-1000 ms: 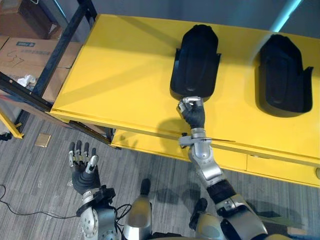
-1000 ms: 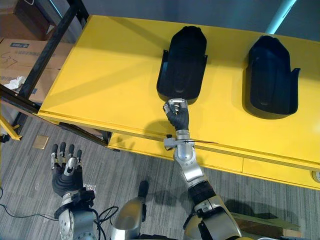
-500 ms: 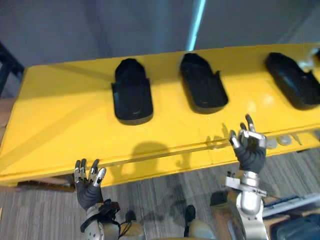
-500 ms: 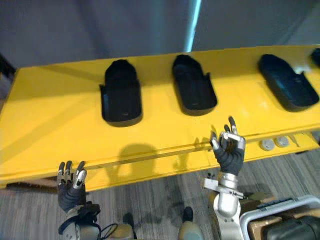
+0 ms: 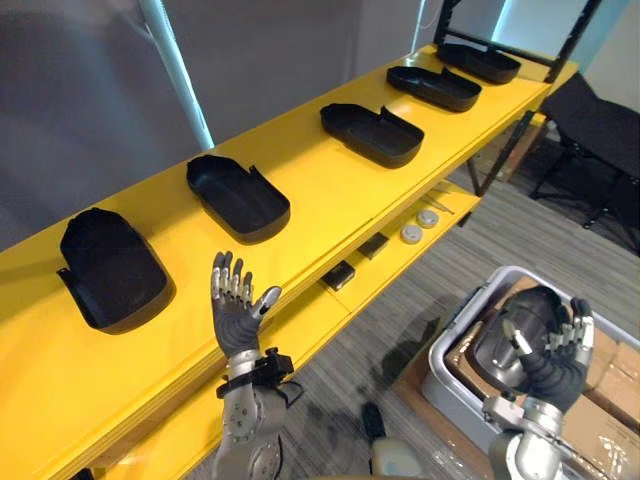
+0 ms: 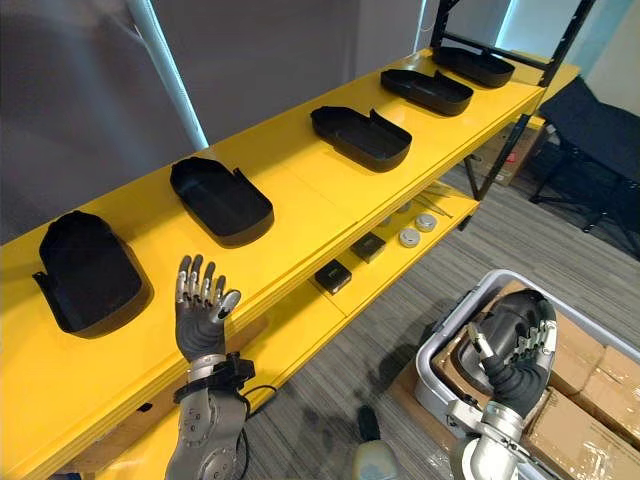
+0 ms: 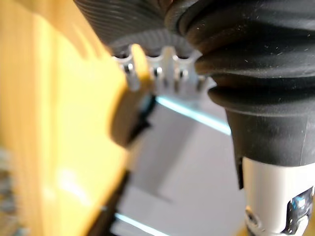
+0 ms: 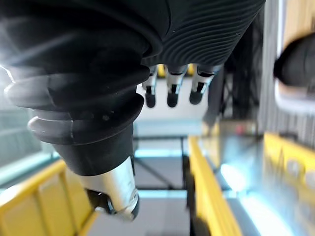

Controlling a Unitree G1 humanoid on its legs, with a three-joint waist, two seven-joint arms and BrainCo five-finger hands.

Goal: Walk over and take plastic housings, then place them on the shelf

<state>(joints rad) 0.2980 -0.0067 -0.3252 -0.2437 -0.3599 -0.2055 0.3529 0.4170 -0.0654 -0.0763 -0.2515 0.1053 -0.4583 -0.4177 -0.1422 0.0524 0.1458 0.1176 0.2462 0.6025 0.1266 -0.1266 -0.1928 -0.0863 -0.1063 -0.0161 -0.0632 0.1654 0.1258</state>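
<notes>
Several black plastic housings lie in a row on the yellow shelf (image 5: 300, 235), among them one at the near left (image 5: 110, 265), a second (image 5: 238, 195) and a third (image 5: 372, 132). My left hand (image 5: 235, 315) is raised before the shelf's front edge, open with straight fingers and nothing in it. At the lower right my right hand (image 5: 555, 355) hangs open and empty over a grey bin (image 5: 458, 328). Another black housing (image 5: 520, 325) lies in that bin, just beside the hand; whether they touch I cannot tell.
The lower yellow shelf board holds two round discs (image 5: 420, 225) and small dark blocks (image 5: 340, 275). Cardboard boxes (image 5: 612, 365) sit in the bin. A black chair (image 5: 600, 130) and dark rack posts (image 5: 575, 30) stand at the far right.
The camera has swung right, from looking down on the shelf to looking along it and over the bin. My right hand left the housing on the shelf, uncurled and drew back.
</notes>
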